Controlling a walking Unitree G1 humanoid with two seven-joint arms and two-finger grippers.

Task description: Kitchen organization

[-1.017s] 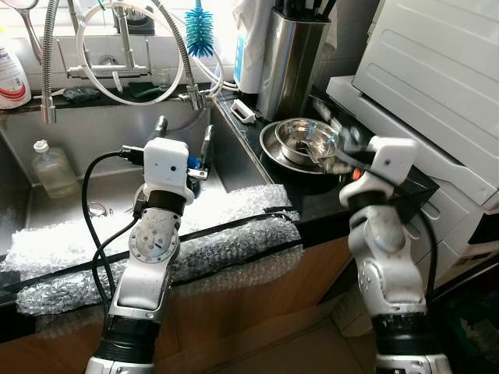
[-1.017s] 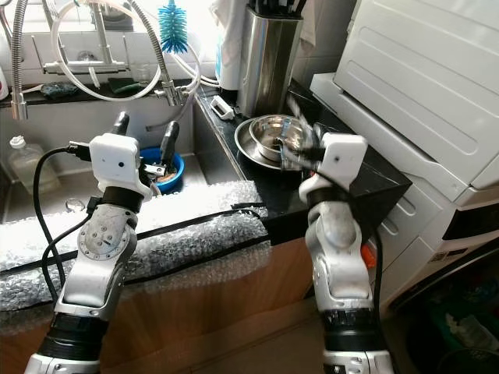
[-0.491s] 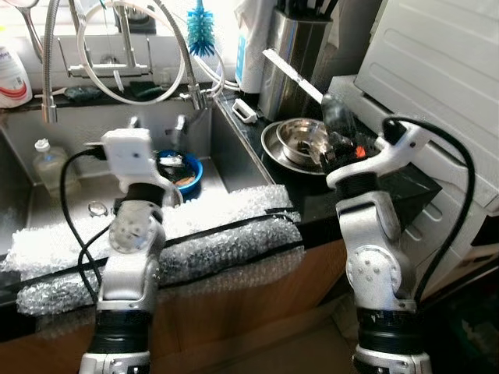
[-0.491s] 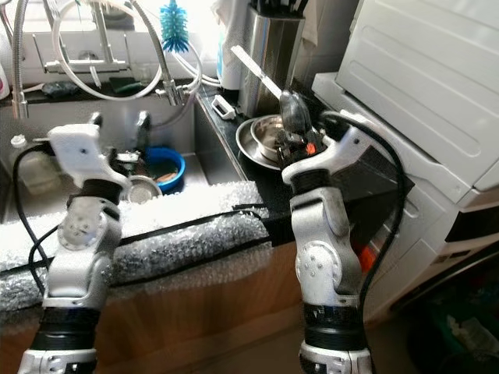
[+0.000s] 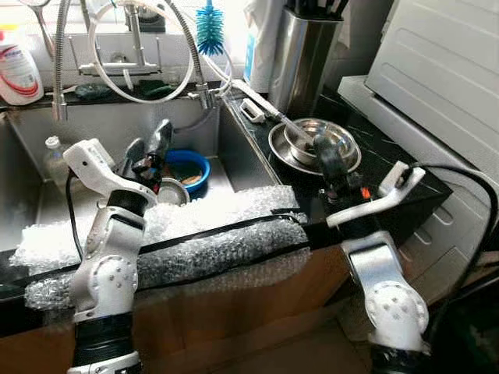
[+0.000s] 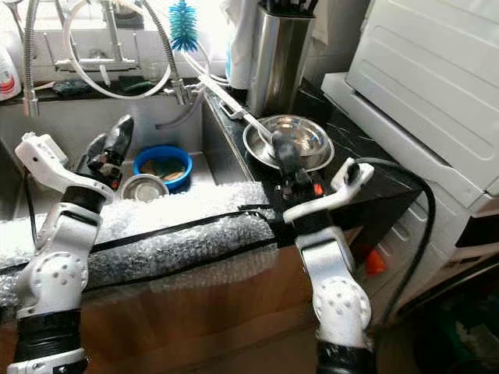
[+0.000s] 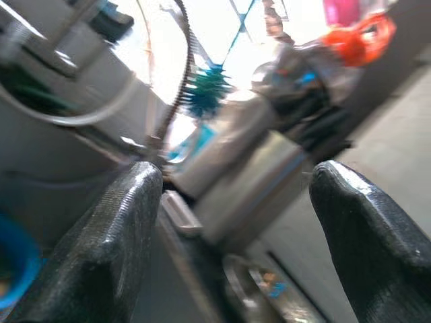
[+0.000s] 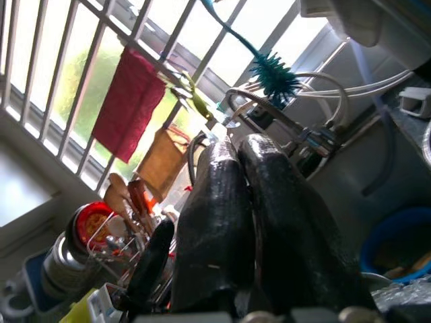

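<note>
Two tools are up: the right tool, fingers pressed together on a long flat metal utensil, should lift it clear of the nested shiny steel bowls on the black table slowly, while the left tool, spread and empty, waits over the steel sink.
</note>
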